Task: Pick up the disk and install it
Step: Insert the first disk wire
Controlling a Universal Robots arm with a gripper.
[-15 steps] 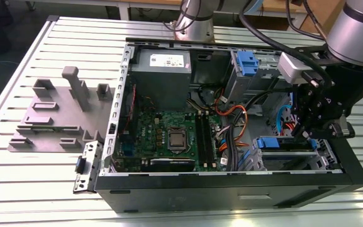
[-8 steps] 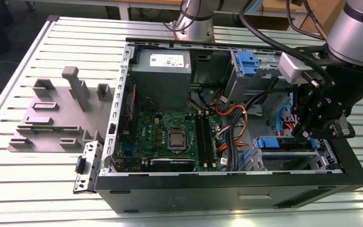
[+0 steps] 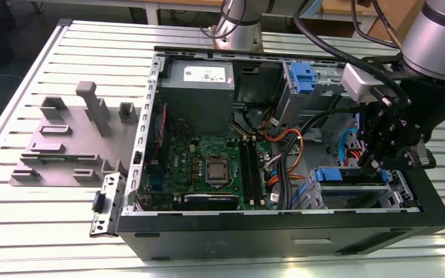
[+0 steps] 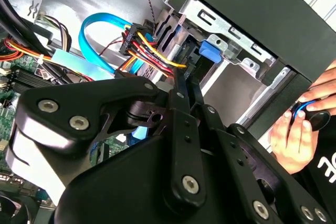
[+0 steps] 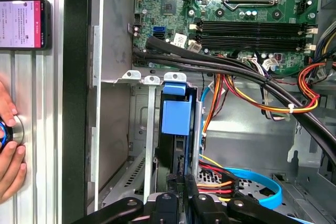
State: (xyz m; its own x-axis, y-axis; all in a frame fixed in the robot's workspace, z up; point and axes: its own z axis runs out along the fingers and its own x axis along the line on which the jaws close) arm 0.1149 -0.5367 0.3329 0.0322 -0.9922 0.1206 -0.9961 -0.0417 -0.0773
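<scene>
Low on the exterior view's right, flat hard drive in blue plastic bracket (image 3: 329, 175) seated edge-on in steel bay. Black gripper (image 3: 377, 165) just above, fingers (image 4: 181, 103) nearly closed, probably holding its edge. Likely dense, rigid, shock-sensitive; best held by bracket sides.

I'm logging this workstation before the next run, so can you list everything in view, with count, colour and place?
Computer case: one, black, open on the slatted table.
Slatted table: one, silver, under everything.
Motherboard: one, green, on the case floor.
Power supply: one, grey, far corner of the case.
Disk: one, blue bracket, standing in the metal drive bay.
Cable bundle: red, orange, yellow and black, beside the bay.
Data cable: one, light blue, looping near the bay.
Fixture: one, grey, at the exterior view's left.
Phone: one, lit, on the table.
Person's hand: outside the case.
Gripper: one, black, at the disk.
</scene>
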